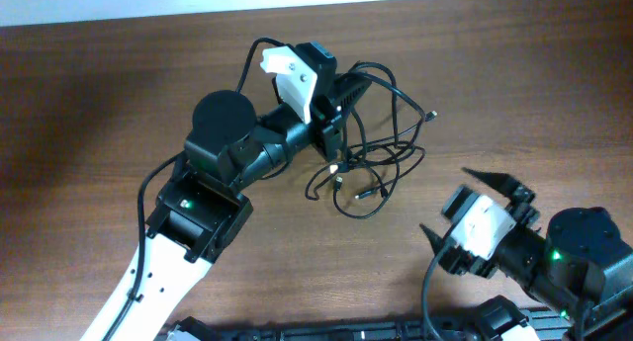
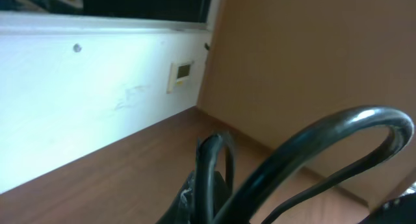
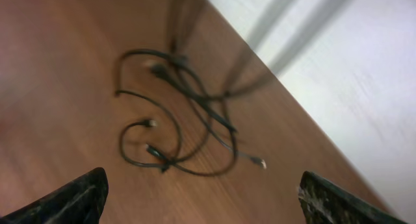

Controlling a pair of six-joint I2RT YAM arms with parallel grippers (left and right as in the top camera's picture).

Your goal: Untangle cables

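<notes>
The cables are two thin black cords lying in a tangled heap of loops on the wooden table, with small plugs at their ends. My left gripper is at the heap's upper left and is shut on some of the loops, holding them raised. In the left wrist view the held cable arcs close in front of the camera beside a dark finger. My right gripper is open and empty, to the lower right of the heap. In the right wrist view its fingers frame the cables from a distance.
The wooden table ends at a white wall edge along the top of the overhead view. The left arm's white link and black base stretch across the lower left. A black strip lies at the front edge.
</notes>
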